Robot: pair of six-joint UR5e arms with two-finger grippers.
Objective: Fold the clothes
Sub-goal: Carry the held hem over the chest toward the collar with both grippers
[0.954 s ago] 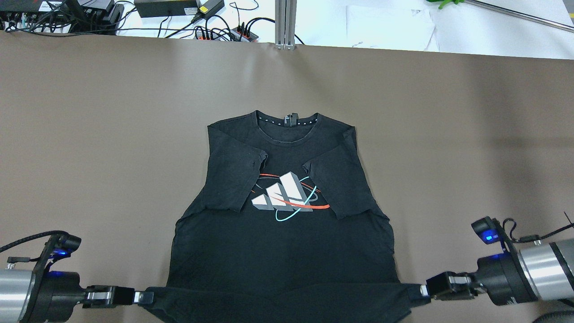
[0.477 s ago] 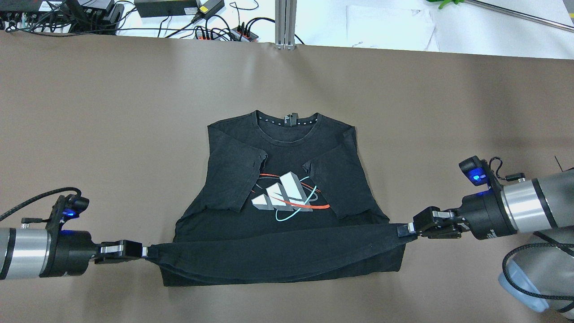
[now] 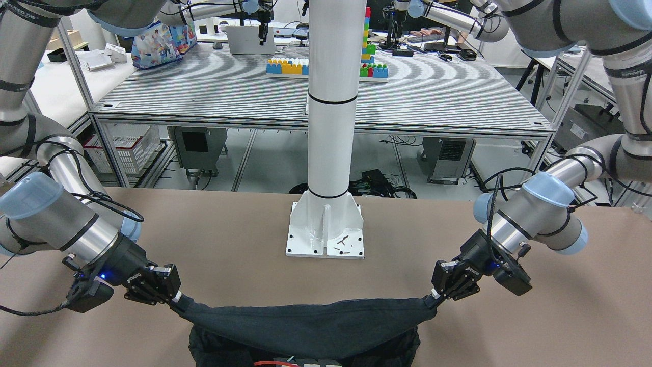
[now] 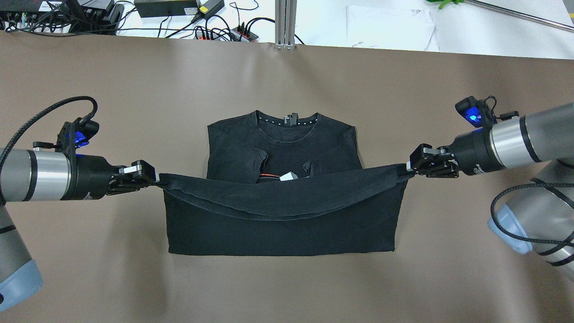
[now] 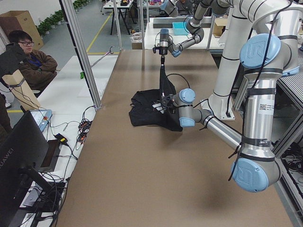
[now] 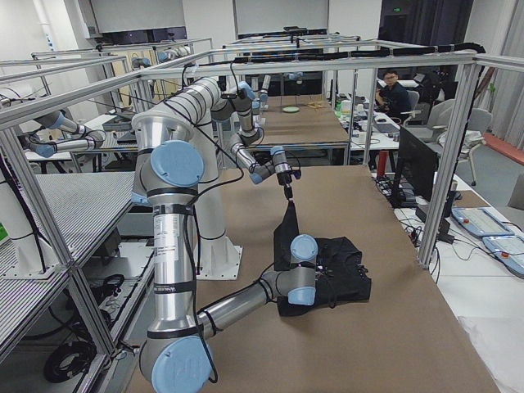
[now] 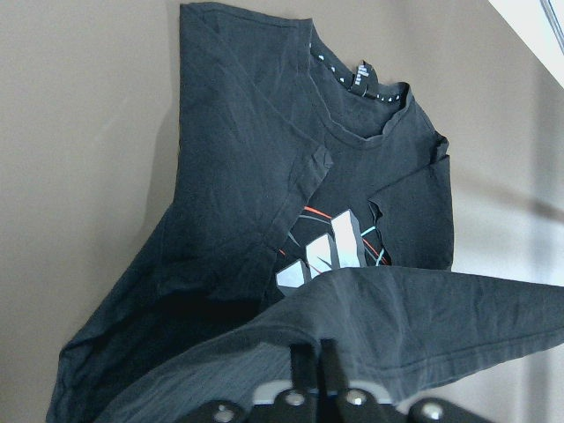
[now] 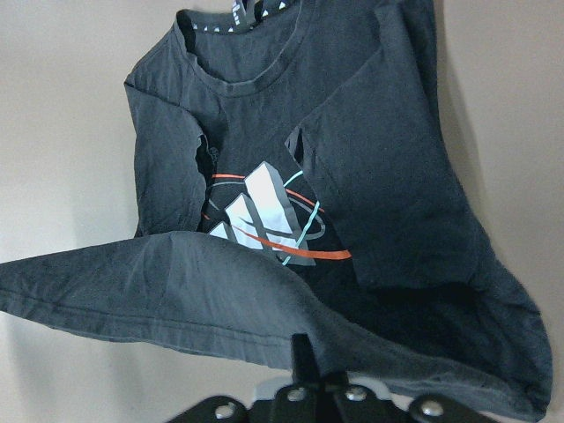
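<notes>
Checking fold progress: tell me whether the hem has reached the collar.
No, the hem stretched between the left tool and right tool hangs over the logo, short of the bare collar.

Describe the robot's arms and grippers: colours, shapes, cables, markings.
The left arm and right arm are silver tubes with pale blue joint caps. The left gripper and right gripper are black, boxy, with silver fittings. Each wrist carries a black camera lit blue and a braided black cable.

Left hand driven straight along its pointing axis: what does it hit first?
The shirt: the left hand is shut on its lifted hem and points down and inward, toward the shirt's body below. Heights unclear.
</notes>
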